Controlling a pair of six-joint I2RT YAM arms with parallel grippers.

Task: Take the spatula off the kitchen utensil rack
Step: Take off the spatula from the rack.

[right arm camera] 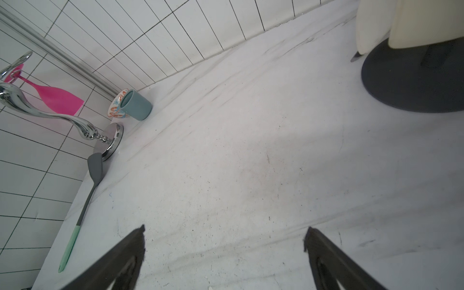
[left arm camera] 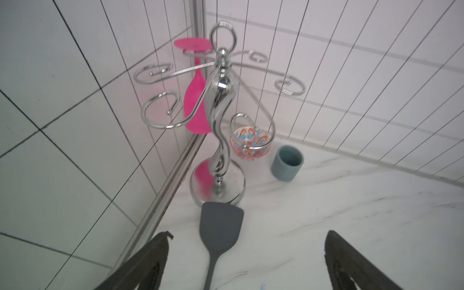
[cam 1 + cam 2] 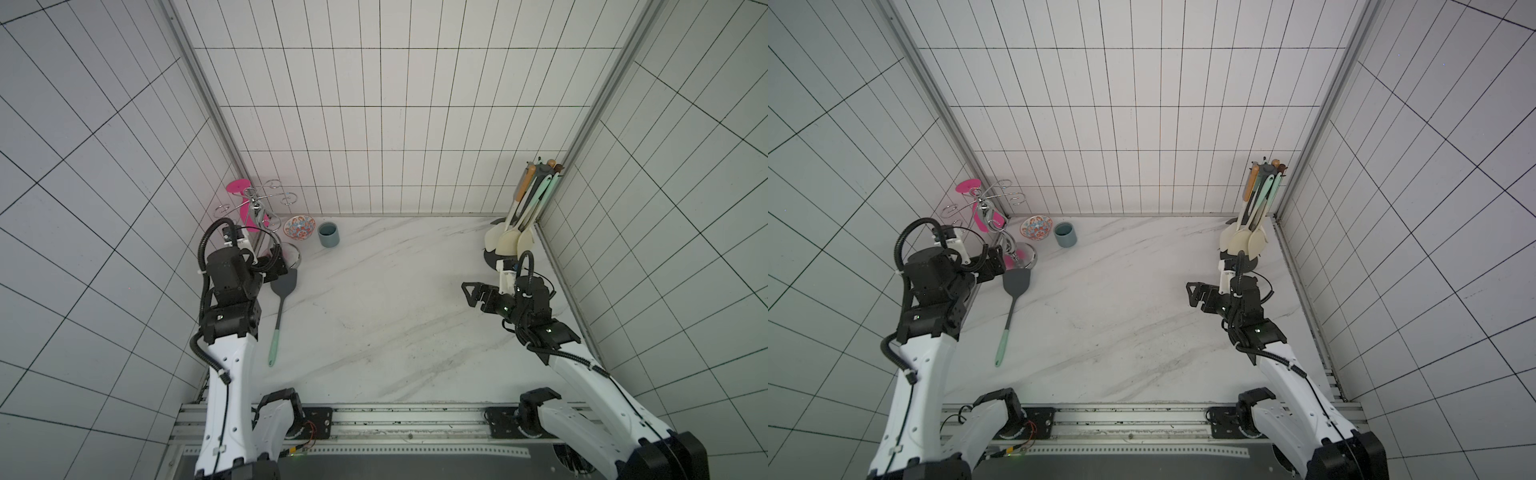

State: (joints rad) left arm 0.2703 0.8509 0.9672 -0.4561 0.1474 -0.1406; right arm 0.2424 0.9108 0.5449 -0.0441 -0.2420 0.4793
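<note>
Left wrist: matte grey paddle-shaped spatula (image 2: 221, 226) on veined marble (image 2: 351, 213), left end effector (image 2: 248, 233) wide open, empty.

Both top views look steeply down from high over the near edge of the marble tabletop (image 3: 395, 324), facing the tiled back wall (image 3: 395, 124). The left wrist camera sits low, close before the chrome stand (image 2: 219, 98). The right wrist camera looks at that stand from well apart, and every view shares it and the spatula (image 1: 95, 168) at its base.
</note>
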